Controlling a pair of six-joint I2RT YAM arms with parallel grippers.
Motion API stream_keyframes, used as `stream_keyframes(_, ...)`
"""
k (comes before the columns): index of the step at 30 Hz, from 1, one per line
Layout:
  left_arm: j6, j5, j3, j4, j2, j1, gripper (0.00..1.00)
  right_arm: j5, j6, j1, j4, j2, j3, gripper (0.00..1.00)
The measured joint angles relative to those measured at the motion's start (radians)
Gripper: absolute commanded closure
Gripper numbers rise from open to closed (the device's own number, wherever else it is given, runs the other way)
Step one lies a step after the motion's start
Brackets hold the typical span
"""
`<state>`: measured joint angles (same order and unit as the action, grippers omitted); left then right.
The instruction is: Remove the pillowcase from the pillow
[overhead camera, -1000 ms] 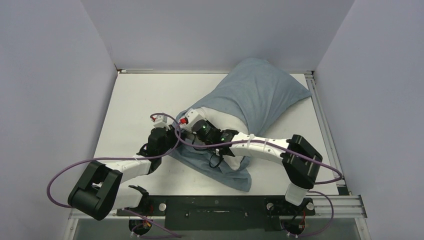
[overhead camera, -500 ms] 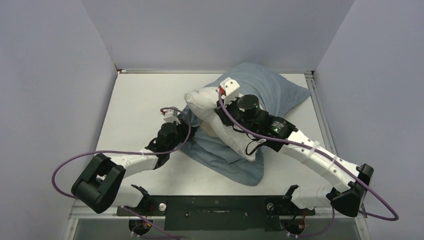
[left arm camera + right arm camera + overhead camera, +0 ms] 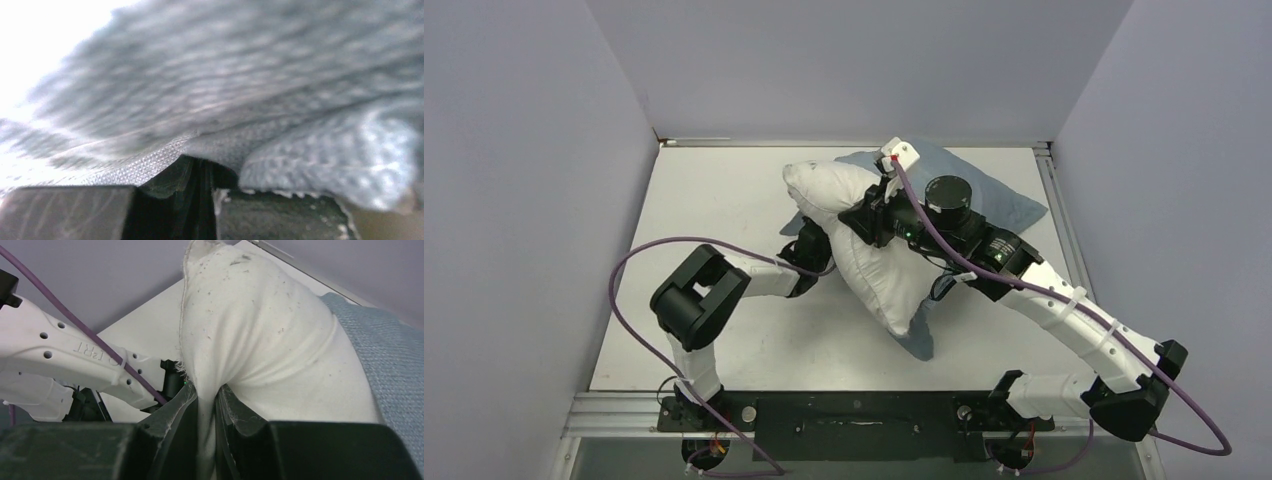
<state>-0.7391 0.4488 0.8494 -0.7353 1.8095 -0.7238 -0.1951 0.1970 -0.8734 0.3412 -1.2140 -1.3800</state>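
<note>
The white table (image 3: 694, 200) carries the grey-blue pillowcase (image 3: 1004, 200), which lies crumpled across its far right part and reaches toward the middle, with the plump white pillow (image 3: 879, 275) resting partly over that cloth.

Right claw (image 3: 205, 407) hauled pillow (image 3: 879, 275) farther out of pillowcase (image 3: 1002, 205).

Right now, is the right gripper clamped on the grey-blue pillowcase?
No, the right gripper is pinching the white pillow; the pillowcase sits beside it.

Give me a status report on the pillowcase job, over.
Left gripper shut on pillowcase. Right gripper shut on pillow. Pillow mostly bare, lying across pillowcase. No obstruction in view.
</note>
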Motion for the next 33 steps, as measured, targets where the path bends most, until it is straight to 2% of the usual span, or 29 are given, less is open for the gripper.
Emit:
stream_keyframes(3, 0.003, -0.020, 0.105, 0.017, 0.062, 0.043, 0.63, -0.005, 0.032, 0.011, -0.059, 0.000, 0.048, 0.92)
stream_keyframes(5, -0.002, -0.046, 0.116, 0.022, 0.062, 0.082, 0.48, -0.013, 0.050, 0.014, -0.077, 0.000, 0.080, 0.82)
stream_keyframes(9, -0.042, -0.090, 0.056, 0.079, -0.001, 0.177, 0.26, -0.047, 0.078, 0.006, -0.081, -0.012, 0.128, 0.65)
stream_keyframes(14, -0.116, -0.100, -0.104, 0.230, -0.202, 0.286, 0.05, -0.074, 0.093, -0.005, -0.079, -0.061, 0.130, 0.43)
stream_keyframes(17, -0.140, -0.082, -0.172, 0.387, -0.377, 0.322, 0.02, -0.059, 0.093, -0.002, -0.066, -0.071, 0.130, 0.26)
stream_keyframes(24, -0.109, -0.050, -0.202, 0.661, -0.785, 0.331, 0.04, 0.152, 0.089, 0.038, 0.002, -0.017, 0.168, 0.01)
stream_keyframes(25, -0.098, -0.050, -0.202, 0.693, -0.832, 0.328, 0.04, 0.185, 0.092, 0.054, 0.011, 0.003, 0.186, 0.00)
stream_keyframes(27, -0.065, -0.054, -0.203, 0.762, -0.922, 0.319, 0.01, 0.241, 0.105, 0.098, 0.030, 0.048, 0.229, 0.07)
stream_keyframes(29, -0.030, -0.068, -0.203, 0.819, -0.987, 0.297, 0.00, 0.282, 0.119, 0.149, 0.037, 0.091, 0.281, 0.09)
stream_keyframes(32, 0.026, -0.082, -0.203, 0.902, -1.046, 0.224, 0.00, 0.325, 0.148, 0.227, 0.045, 0.151, 0.374, 0.10)
stream_keyframes(33, 0.045, -0.082, -0.201, 0.930, -1.055, 0.185, 0.04, 0.334, 0.155, 0.246, 0.046, 0.166, 0.404, 0.10)
